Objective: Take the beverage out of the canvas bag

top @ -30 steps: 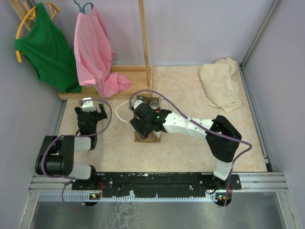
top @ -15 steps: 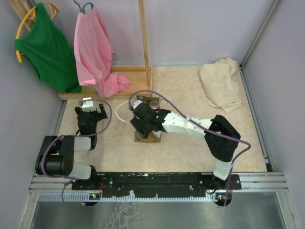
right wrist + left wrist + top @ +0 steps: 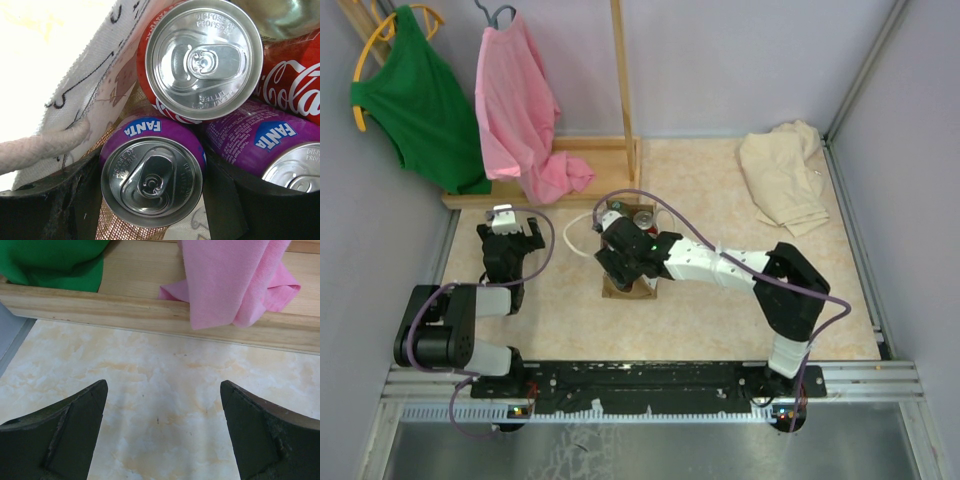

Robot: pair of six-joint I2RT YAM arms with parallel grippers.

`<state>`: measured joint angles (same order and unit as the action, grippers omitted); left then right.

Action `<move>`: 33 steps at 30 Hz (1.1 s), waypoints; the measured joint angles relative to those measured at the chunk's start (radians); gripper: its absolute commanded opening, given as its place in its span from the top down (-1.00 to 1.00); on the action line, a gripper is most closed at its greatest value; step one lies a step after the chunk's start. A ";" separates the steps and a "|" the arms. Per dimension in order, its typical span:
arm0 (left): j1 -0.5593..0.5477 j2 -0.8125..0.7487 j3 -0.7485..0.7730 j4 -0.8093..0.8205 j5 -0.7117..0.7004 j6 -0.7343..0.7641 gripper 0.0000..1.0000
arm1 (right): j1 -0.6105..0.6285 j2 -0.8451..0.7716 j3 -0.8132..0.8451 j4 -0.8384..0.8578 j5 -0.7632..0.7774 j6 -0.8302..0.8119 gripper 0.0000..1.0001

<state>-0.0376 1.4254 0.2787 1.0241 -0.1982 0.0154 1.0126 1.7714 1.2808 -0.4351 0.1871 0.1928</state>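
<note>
The right gripper (image 3: 154, 199) was down inside the canvas bag (image 3: 95, 75), its jaws pinching an upright purple Fanta can (image 3: 152, 177), one finger on each side. Just beyond the jaws, touching that can, stood a red can (image 3: 205, 60). A second purple Fanta can (image 3: 260, 137) lay just outside one finger, with a red Coca-Cola can (image 3: 292, 75) beyond it. Outside the other finger ran the bag's white handle (image 3: 37, 149).

The left gripper (image 3: 162, 425) hung with jaws spread over the marbled table (image 3: 165, 370). Ahead of its jaws lay a wooden base (image 3: 125, 315) with a pink garment (image 3: 235, 280) and a green garment (image 3: 50, 260) draped on it.
</note>
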 measured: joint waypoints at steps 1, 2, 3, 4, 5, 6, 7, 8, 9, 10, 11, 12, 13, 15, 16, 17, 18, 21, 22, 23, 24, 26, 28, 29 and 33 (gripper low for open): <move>0.000 0.000 0.000 0.000 0.000 0.000 -1.00 | 0.000 -0.008 -0.012 0.010 0.000 0.000 1.00; 0.000 -0.001 -0.001 0.001 0.000 0.000 -1.00 | 0.000 -0.015 -0.020 0.018 0.000 0.000 1.00; 0.000 -0.002 -0.001 0.002 0.000 0.000 -1.00 | 0.000 -0.024 -0.032 0.031 0.000 -0.002 1.00; 0.000 -0.002 -0.001 0.004 0.000 0.000 -1.00 | 0.000 -0.032 -0.042 0.037 0.000 -0.005 1.00; 0.000 -0.002 -0.001 0.007 0.000 0.000 -1.00 | 0.000 -0.040 -0.049 0.045 0.000 -0.008 1.00; 0.000 -0.002 -0.001 0.008 0.000 0.000 -1.00 | 0.000 -0.047 -0.055 0.051 0.000 -0.010 1.00; 0.000 -0.002 -0.001 0.008 0.000 0.000 -1.00 | 0.000 -0.054 -0.059 0.054 -0.001 -0.014 1.00; 0.000 -0.002 -0.001 0.008 0.000 0.000 -1.00 | 0.000 -0.061 -0.063 0.058 -0.001 -0.018 1.00; 0.000 -0.002 -0.001 0.008 0.000 -0.001 -1.00 | 0.000 -0.067 -0.064 0.057 -0.001 -0.021 1.00; 0.000 -0.002 -0.001 0.009 -0.001 0.000 -1.00 | 0.000 -0.073 -0.064 0.057 0.000 -0.026 1.00; 0.000 -0.002 -0.001 0.009 -0.001 0.000 -1.00 | 0.000 -0.079 -0.063 0.054 0.000 -0.030 1.00; 0.000 -0.003 -0.001 0.009 -0.002 -0.001 -1.00 | 0.000 -0.085 -0.062 0.049 0.000 -0.034 1.00; 0.000 -0.003 -0.001 0.009 -0.003 -0.001 -1.00 | 0.001 -0.088 -0.058 0.044 0.000 -0.036 1.00; 0.000 -0.003 -0.002 0.008 -0.006 -0.002 -1.00 | 0.002 -0.088 -0.036 0.019 0.002 -0.040 1.00; 0.000 -0.003 -0.002 0.009 -0.008 -0.003 -1.00 | 0.002 -0.088 -0.025 0.005 0.002 -0.043 1.00; 0.000 -0.003 -0.002 0.009 -0.011 -0.004 -1.00 | 0.002 -0.088 -0.004 -0.018 0.002 -0.046 1.00; 0.000 -0.003 -0.002 0.009 -0.013 -0.005 -1.00 | 0.002 -0.088 0.012 -0.035 0.002 -0.048 1.00; 0.000 -0.003 -0.002 0.008 -0.021 -0.011 -1.00 | 0.003 -0.088 0.071 -0.087 -0.005 -0.051 1.00; 0.000 -0.004 -0.002 0.009 -0.023 -0.013 -1.00 | 0.005 -0.088 0.089 -0.101 -0.005 -0.052 1.00; 0.000 -0.005 -0.002 0.009 -0.024 -0.014 -1.00 | 0.007 -0.088 0.103 -0.115 -0.005 -0.053 1.00; 0.000 -0.005 -0.002 0.008 -0.025 -0.015 -1.00 | 0.007 -0.088 0.115 -0.126 -0.006 -0.053 1.00; 0.000 -0.005 -0.002 0.008 -0.027 -0.016 -1.00 | 0.007 -0.088 0.130 -0.143 -0.005 -0.056 1.00; 0.000 -0.005 -0.002 0.008 -0.027 -0.016 -1.00 | 0.007 -0.089 0.143 -0.162 -0.001 -0.061 1.00; 0.000 -0.005 -0.002 0.008 -0.027 -0.016 -1.00 | 0.007 -0.091 0.144 -0.164 0.001 -0.062 1.00; 0.000 -0.005 -0.002 0.008 -0.027 -0.016 -1.00 | 0.009 -0.109 0.149 -0.175 0.010 -0.070 1.00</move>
<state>-0.0376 1.4200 0.2764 1.0325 -0.2253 -0.0010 1.0214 1.6627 1.4296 -0.6102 0.1974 0.1226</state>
